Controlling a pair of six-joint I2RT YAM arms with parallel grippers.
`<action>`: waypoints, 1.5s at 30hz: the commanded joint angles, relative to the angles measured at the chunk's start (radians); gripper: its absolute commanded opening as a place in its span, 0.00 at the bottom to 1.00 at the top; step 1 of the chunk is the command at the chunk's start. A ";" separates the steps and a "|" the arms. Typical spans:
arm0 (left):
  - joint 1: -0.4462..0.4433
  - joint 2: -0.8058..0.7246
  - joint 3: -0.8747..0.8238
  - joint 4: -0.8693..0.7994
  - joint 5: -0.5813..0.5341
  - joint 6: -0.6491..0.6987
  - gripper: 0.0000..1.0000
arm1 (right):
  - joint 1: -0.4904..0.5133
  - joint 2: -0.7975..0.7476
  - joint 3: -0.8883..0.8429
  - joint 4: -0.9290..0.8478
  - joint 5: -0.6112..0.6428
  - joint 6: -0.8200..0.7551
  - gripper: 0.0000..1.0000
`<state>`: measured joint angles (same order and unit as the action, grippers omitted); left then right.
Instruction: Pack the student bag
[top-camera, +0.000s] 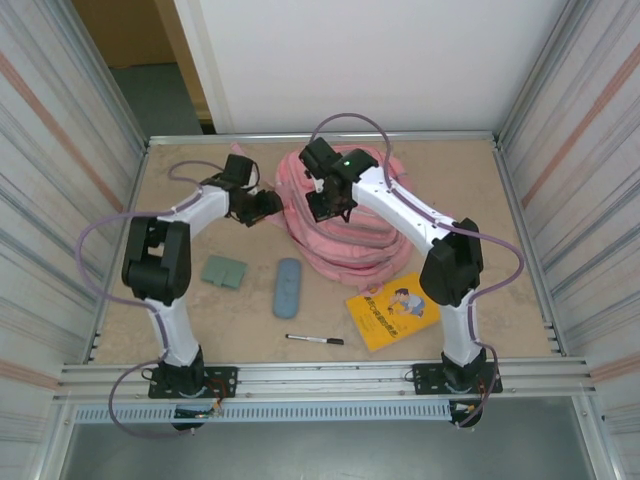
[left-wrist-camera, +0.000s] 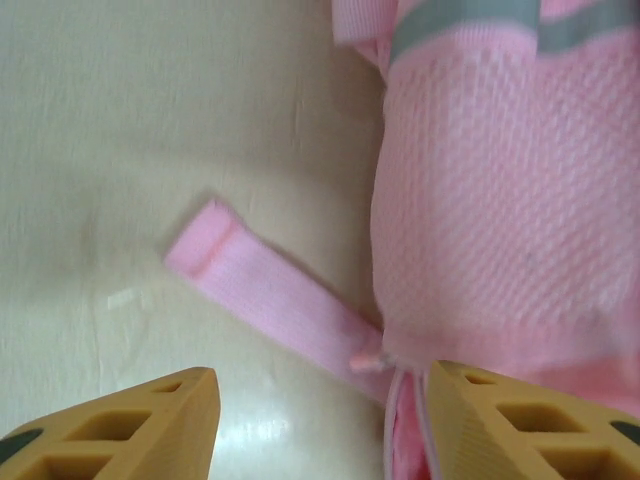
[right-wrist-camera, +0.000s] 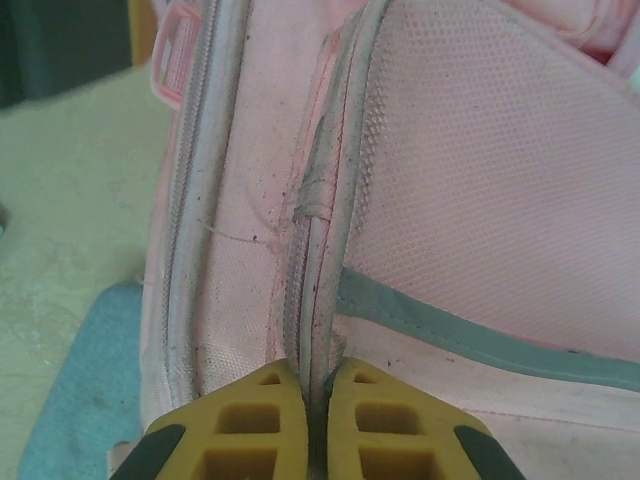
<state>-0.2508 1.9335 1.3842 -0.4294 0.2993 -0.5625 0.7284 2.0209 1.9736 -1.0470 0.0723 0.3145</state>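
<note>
The student bag (top-camera: 350, 235), soft pink with silver zip lines, lies crumpled at the back middle of the table. My right gripper (top-camera: 325, 205) sits on its left part. In the right wrist view that gripper (right-wrist-camera: 318, 375) is shut on a raised grey zip ridge (right-wrist-camera: 325, 250) of the bag (right-wrist-camera: 470, 180). My left gripper (top-camera: 262, 207) hovers just left of the bag. In its wrist view this gripper (left-wrist-camera: 320, 420) is open. A loose pink strap (left-wrist-camera: 260, 285) runs between its fingers, and the right finger (left-wrist-camera: 520, 420) is against the bag's corner (left-wrist-camera: 500, 200).
Nearer the arms lie a green flat item (top-camera: 224, 271), a blue pencil case (top-camera: 287, 287), a black pen (top-camera: 315, 340) and a yellow book (top-camera: 393, 310). Metal walls enclose the table on the left and right. A blue-green surface (right-wrist-camera: 80, 400) shows beside the bag.
</note>
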 joint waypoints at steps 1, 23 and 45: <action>-0.008 0.003 0.066 -0.103 0.067 0.089 0.56 | -0.001 -0.040 -0.008 0.121 -0.042 0.061 0.20; -0.738 -0.449 -0.356 0.108 -0.222 0.087 0.69 | -0.457 -1.384 -1.337 0.073 -0.204 0.521 0.76; -0.807 0.028 -0.168 0.143 0.005 0.000 0.72 | -0.541 -1.294 -1.573 0.242 -0.334 0.509 0.50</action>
<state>-1.0485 1.8996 1.1973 -0.3355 0.1822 -0.5648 0.1955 0.7101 0.3885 -0.8364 -0.2840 0.8299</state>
